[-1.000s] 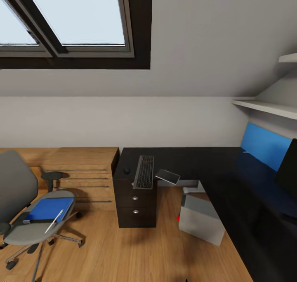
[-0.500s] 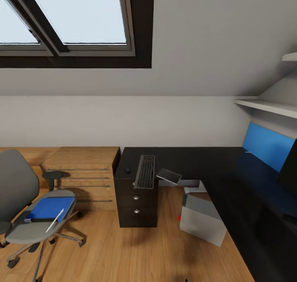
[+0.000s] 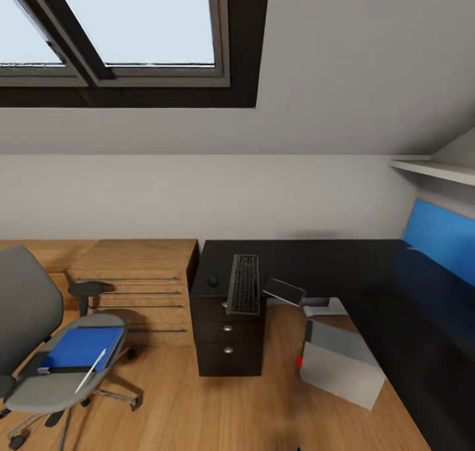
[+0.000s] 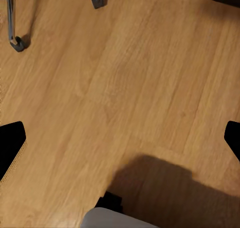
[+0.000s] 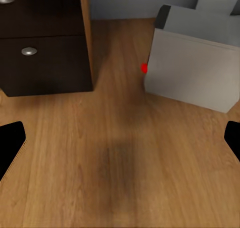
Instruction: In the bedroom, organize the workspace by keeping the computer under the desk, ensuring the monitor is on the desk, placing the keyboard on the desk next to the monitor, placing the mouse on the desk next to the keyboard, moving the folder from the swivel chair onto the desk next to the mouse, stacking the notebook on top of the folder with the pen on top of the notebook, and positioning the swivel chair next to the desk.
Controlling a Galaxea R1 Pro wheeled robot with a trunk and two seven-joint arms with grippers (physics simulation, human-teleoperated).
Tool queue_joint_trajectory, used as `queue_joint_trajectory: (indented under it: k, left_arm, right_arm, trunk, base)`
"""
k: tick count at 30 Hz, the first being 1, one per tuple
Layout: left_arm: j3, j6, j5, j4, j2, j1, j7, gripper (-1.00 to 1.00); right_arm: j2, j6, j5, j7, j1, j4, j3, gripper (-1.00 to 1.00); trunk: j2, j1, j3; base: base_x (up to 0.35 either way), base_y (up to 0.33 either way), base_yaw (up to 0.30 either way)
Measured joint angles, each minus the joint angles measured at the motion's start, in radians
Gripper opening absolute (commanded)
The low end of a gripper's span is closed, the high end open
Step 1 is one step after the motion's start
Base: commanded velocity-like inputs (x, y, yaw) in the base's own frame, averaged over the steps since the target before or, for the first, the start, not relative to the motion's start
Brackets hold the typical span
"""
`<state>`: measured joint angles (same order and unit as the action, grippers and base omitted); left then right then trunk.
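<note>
On the near end of the desk [image 3: 316,259], the keyboard [image 3: 243,283] lies lengthways along the edge above the dark drawer unit [image 3: 227,339], with the mouse [image 3: 212,280] just beside it. A flat dark-faced slab [image 3: 285,291] hangs tilted off the desk edge on the keyboard's other side; I take it for the notebook, though I can't be sure.

The computer [image 3: 342,364] sits on the floor in the crook of the L, beside the drawers, its red light facing them; my right wrist camera looks straight at it [image 5: 195,68]. I'd judge it partly tucked under the desk already.

The swivel chair [image 3: 46,345] stands well apart from the desk, by the low wooden shelving [image 3: 132,286]. The folder [image 3: 82,348] lies flat on its seat with the pen [image 3: 90,370] slanting across its near corner. So the folder and pen haven't been carried over yet, and I reckon they are my first errand.

Both tools hang low over the wooden floor [image 3: 198,411]. Each wrist camera catches dark fingertips at opposite edges with plank between, so I read the left tool [image 4: 120,143] and right tool [image 5: 120,143] as released and carrying nothing.

The room is an attic: a sloped wall with a skylight [image 3: 125,28], and a blue back panel [image 3: 442,240] behind the glossy black desktop.
</note>
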<state>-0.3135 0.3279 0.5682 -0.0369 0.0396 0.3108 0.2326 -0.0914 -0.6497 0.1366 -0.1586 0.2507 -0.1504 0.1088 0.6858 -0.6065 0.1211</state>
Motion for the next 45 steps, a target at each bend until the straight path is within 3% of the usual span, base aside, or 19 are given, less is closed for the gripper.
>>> queue_joint_trajectory:
  k: [27, 35, 37, 39, 43, 45]
  left_arm:
    - [-0.003, -0.007, -0.002, 0.002, 0.002, 0.000, -0.001, 1.00]
    - [-0.015, -0.002, -0.005, -0.007, 0.050, 0.000, 0.003, 1.00]
    - [-0.023, -0.007, -0.006, -0.030, 0.068, 0.000, 0.004, 1.00]
    - [-0.030, -0.027, -0.007, -0.088, 0.085, 0.000, 0.005, 1.00]
    - [-0.033, -0.137, -0.009, -0.185, 0.091, 0.000, 0.006, 1.00]
    - [-0.033, -0.216, -0.011, -0.274, 0.089, 0.000, 0.006, 1.00]
  right_arm:
    - [0.000, -0.003, 0.000, 0.003, 0.000, -0.001, -0.001, 1.00]
    - [-0.001, -0.007, 0.001, 0.003, 0.000, -0.012, -0.003, 1.00]
    - [-0.003, -0.007, 0.000, 0.002, 0.001, -0.036, -0.002, 1.00]
    - [-0.003, -0.001, -0.005, -0.001, 0.002, -0.120, 0.002, 1.00]
    - [-0.001, 0.009, -0.049, -0.001, 0.008, -0.263, 0.016, 1.00]
    - [0.000, 0.031, -0.129, -0.004, 0.021, -0.322, 0.023, 1.00]
  trunk:
    - [0.000, 0.000, 0.000]
    - [0.035, -0.019, 0.016]
    - [0.049, -0.027, 0.022]
    - [0.063, -0.035, 0.028]
    - [0.091, -0.050, 0.041]
    - [0.105, -0.058, 0.047]
  base:
    - [-0.008, 0.127, 0.000]
    - [-0.004, 0.006, 0.000]
    - [0.000, 0.001, 0.000]
    - [0.000, 0.000, 0.000]
    - [0.000, 0.000, 0.000]
    - [0.000, 0.000, 0.000]
